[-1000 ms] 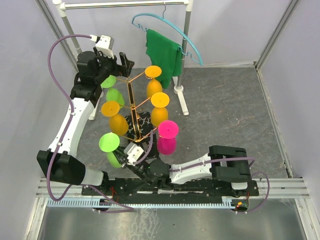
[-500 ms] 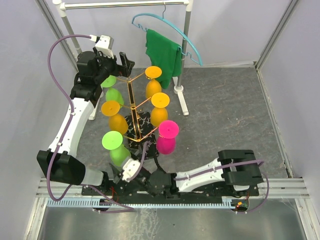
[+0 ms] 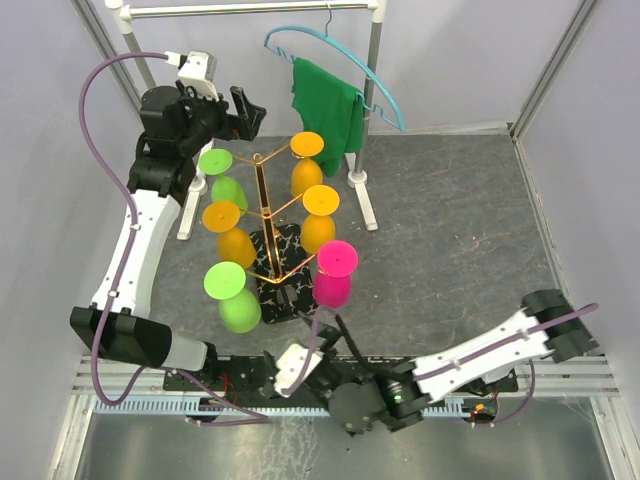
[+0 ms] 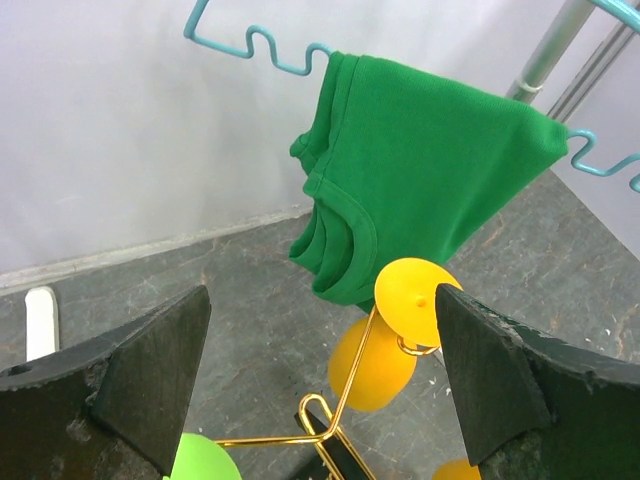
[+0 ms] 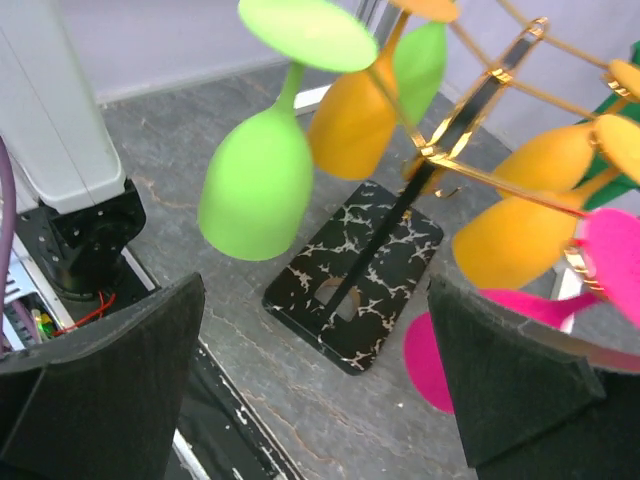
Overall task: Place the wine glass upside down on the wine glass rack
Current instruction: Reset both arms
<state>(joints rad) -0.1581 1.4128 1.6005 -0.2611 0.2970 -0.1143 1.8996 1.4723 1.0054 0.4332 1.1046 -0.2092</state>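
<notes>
Pulling back toward the near edge, the right gripper now stands spread and empty; the left gripper is spread too. The lime wine glass hangs inverted on the wine glass rack, so placement looks complete.

Wine glass rack stands on table. Hung on its arms, bowls down: three left glasses, three right glasses. Clothes rail behind rack; hanger on rail, shirt on hanger, behind-right of rack.
</notes>
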